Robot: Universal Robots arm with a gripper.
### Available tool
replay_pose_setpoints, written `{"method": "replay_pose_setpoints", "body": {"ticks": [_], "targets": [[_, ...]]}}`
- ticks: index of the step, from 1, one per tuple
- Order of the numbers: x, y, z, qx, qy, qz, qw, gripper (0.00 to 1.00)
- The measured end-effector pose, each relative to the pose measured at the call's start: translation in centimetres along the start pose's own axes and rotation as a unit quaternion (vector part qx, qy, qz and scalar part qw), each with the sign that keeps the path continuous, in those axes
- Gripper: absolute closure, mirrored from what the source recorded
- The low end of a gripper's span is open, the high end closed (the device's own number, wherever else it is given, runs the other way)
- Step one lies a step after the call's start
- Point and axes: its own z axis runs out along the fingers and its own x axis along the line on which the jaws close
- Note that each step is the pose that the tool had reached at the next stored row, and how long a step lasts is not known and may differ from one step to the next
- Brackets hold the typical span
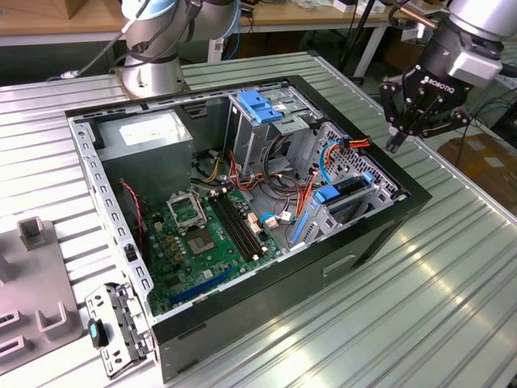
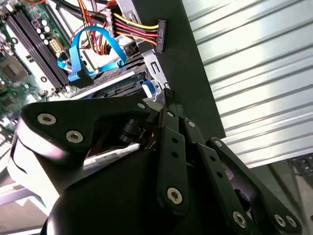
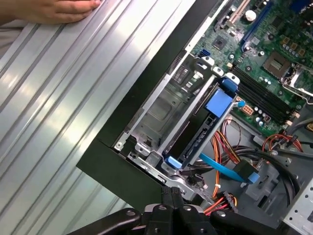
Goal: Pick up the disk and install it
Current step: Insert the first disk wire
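The disk (image 1: 352, 188) sits edge-up in the metal drive cage (image 1: 380, 187) at the exterior view's right end of the open computer case. Blue rails run along its edges. Its grey side (image 2: 115, 78) shows in the second wrist view and its dark edge (image 3: 195, 139) in the first wrist view. My gripper (image 1: 394, 144) hovers above and just outside that end of the case, over the black case wall. The fingertips are together, shut on nothing, in both wrist views (image 2: 166, 95) (image 3: 169, 192).
A hand (image 3: 54, 10) rests on the ribbed table beside the case. A blue cable (image 2: 80, 54) and an orange-yellow power plug (image 1: 355, 143) hang near the cage. The power-supply box (image 1: 149, 133), motherboard (image 1: 202, 230) and upper bay's blue latch (image 1: 258, 109) fill the case. A loose bracket (image 1: 113, 327) lies outside.
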Motion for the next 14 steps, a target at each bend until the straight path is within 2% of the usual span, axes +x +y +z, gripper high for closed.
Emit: {"method": "replay_pose_setpoints", "body": {"ticks": [2, 5, 14], "targets": [[0.00, 0.00, 0.01, -0.0003, 0.0007, -0.017, 0.99986, 0.89], [-0.02, -0.02, 0.01, -0.0006, 0.0011, -0.028, 0.99961, 0.89], [-0.13, -0.11, 0.02, -0.0005, 0.0011, -0.033, 0.99945, 0.89]]}}
